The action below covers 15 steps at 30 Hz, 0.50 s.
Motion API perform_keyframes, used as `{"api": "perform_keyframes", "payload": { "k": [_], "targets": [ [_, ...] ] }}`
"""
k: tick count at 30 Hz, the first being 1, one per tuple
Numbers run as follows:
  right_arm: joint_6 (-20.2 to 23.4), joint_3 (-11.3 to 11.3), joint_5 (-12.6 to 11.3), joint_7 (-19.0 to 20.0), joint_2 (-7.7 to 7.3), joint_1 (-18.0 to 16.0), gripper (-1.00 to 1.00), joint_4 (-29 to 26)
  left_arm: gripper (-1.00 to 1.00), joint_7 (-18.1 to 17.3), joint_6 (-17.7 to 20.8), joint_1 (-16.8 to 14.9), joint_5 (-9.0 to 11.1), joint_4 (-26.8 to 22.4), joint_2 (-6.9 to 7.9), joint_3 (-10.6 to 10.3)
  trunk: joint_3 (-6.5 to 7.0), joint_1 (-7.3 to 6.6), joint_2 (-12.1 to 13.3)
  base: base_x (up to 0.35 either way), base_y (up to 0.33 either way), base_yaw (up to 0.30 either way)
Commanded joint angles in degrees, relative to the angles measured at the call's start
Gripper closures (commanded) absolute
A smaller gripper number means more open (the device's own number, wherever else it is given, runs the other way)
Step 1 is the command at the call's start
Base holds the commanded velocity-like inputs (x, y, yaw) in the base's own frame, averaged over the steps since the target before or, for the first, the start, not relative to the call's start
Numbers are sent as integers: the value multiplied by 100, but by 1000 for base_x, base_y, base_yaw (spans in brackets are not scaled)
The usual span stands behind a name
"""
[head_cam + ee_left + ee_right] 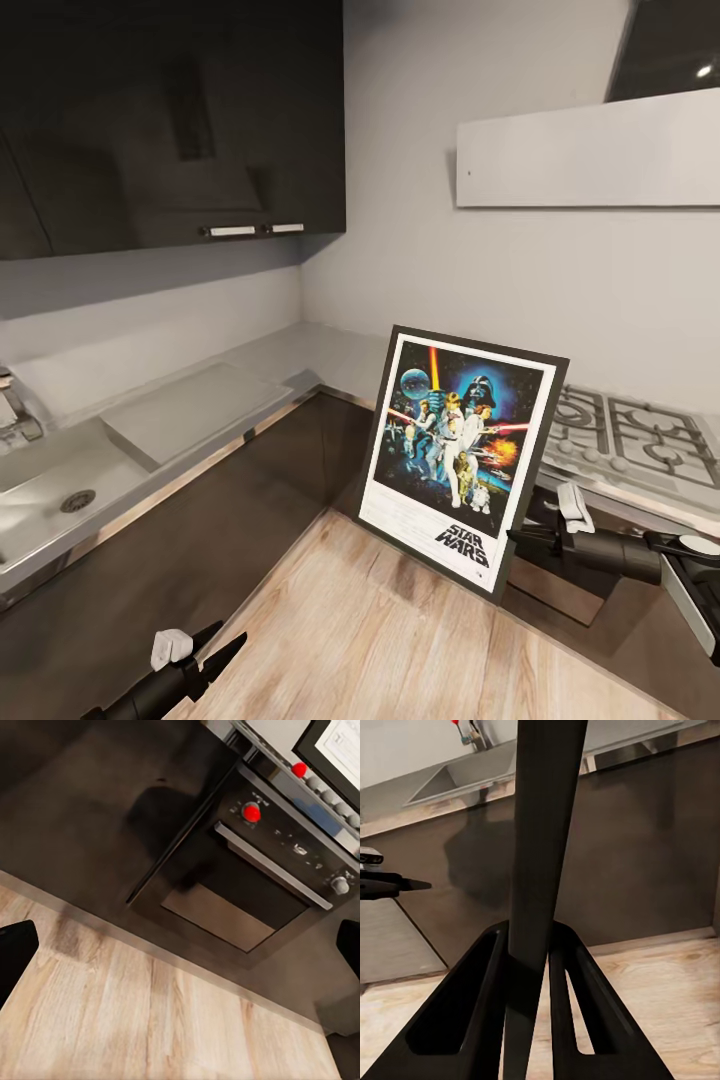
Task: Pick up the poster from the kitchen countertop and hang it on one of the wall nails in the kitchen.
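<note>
Left gripper (205, 655): low over the floor, fingers apart, holding nothing.
Poster (455, 455): off the kitchen countertop (300, 350), upright in mid-air before the hob.
Right gripper (525, 537): clamped on the poster's edge.
Remaining: reaching a wall nail, hanging.

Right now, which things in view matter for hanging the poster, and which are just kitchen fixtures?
Job things:
poster, gripped at its edge by the right gripper
kitchen countertop, already left behind
left gripper, open, nothing between its fingers

Fixtures:
sink
gas hob
oven
wall cabinets
</note>
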Motion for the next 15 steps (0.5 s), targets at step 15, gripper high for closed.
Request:
{"api": "perform_keyframes", "payload": {
  "k": [15],
  "targets": [
    [89, -5, -25, 40, 62, -5, 100, -1, -100, -13, -47, -4, 2, 6, 1, 0, 260, -328, 595, 0, 0, 0]
  ]
}}
